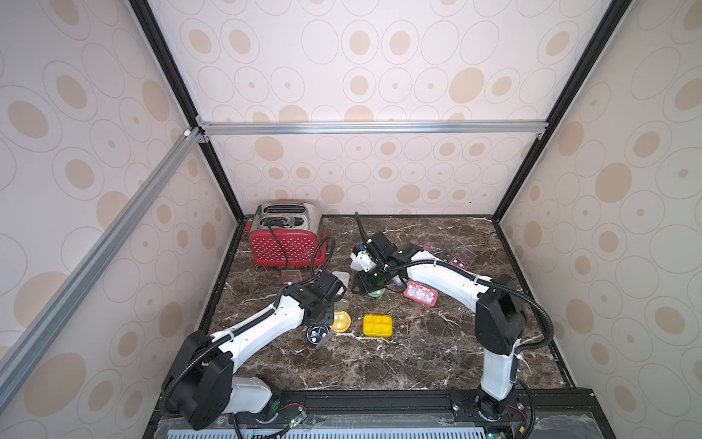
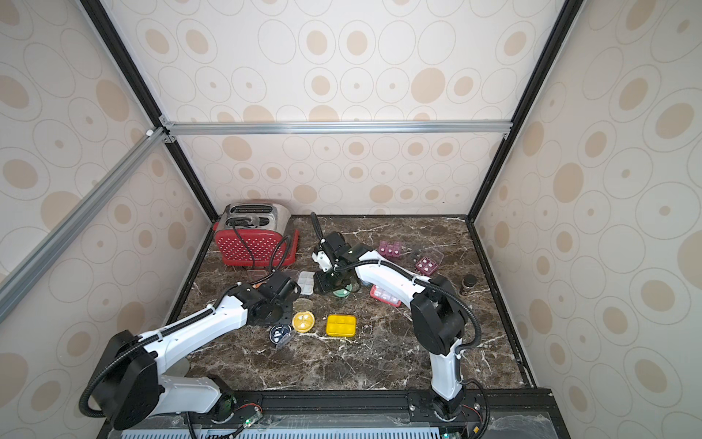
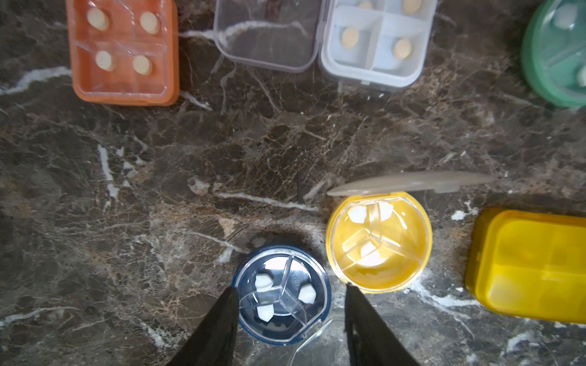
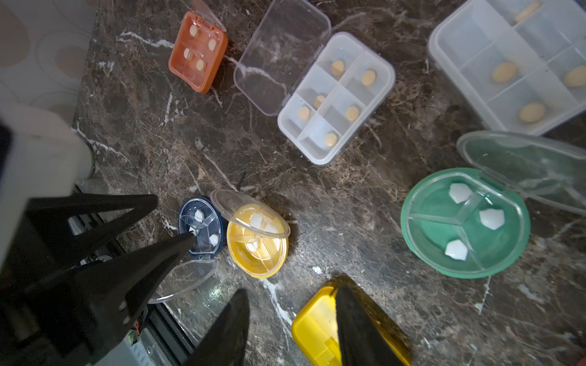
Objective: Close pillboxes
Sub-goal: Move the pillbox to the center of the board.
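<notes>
Black tapered left tool [image 3: 290, 289] flanks round blue plastic pillbox [image 3: 282, 282].

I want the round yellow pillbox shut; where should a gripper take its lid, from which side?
Probably the free rim of the clear lid, opposite the hinge, from above, on its far side: it stands tilted up off the far edge of the round yellow pillbox.
</notes>
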### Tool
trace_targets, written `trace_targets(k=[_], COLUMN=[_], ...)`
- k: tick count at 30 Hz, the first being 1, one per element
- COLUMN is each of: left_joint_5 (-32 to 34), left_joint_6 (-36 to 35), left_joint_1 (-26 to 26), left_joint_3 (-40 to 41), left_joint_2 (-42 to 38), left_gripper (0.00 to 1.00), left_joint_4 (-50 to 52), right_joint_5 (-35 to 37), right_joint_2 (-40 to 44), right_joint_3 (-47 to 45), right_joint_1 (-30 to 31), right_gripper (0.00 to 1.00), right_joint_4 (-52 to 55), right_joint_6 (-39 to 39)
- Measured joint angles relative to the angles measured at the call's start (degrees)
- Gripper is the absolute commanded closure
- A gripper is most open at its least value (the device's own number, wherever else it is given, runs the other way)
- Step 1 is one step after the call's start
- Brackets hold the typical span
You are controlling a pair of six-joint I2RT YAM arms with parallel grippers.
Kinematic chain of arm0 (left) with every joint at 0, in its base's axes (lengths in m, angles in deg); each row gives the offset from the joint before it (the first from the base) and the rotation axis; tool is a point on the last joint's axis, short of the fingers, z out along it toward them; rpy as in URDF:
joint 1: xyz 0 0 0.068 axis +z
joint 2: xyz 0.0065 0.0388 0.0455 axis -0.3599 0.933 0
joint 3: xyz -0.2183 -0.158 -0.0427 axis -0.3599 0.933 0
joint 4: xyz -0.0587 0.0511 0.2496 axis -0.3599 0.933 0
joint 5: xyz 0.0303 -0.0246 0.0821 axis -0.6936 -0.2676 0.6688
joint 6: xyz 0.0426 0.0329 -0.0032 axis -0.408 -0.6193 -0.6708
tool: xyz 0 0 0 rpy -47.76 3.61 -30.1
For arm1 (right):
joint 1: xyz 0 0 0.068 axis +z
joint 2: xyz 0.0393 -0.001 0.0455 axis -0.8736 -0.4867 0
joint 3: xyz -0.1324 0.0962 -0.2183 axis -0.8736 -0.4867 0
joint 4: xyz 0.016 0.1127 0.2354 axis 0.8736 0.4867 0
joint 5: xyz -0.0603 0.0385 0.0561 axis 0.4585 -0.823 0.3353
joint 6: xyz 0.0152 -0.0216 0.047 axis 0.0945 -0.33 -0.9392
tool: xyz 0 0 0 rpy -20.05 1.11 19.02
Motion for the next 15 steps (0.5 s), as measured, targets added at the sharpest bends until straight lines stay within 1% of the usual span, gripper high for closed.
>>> trace_targets(k=[3,7,10,12,15], left_joint_5=[-1.5,-3.5,-4.3,-4.6,-5.1], left_joint_6=[-0.2,-0.5,-1.1,-1.6,-2.3], left_joint_1=[0.0,0.0,0.0,0.2,0.2], left_joint_3=[0.0,0.0,-0.5,-1.2,-1.8], left_joint_2=[2.6,4.7,6.4,7.8,9.4], left_gripper=[0.43,0.42,0.46,0.50,0.53], left_joint_4=[-1.1,-2.4,-2.9,-3.0,-3.0], right_joint_5=[-1.0,-4.4,-6.5,-7.1,-7.4], right_joint_2=[0.0,0.0,0.0,0.0,0.0], right_joint_3=[0.1,0.2,0.2,0.2,0.2], right_joint_1=[0.0,-0.4,-1.0,-1.3,-1.8], right_gripper=[0.58,0.58,0.61,0.64,0.65], right_joint_4=[0.4,0.2,-0.7,-0.8,-0.6], right_joint_6=[0.5,0.9,0.9,1.0,1.5])
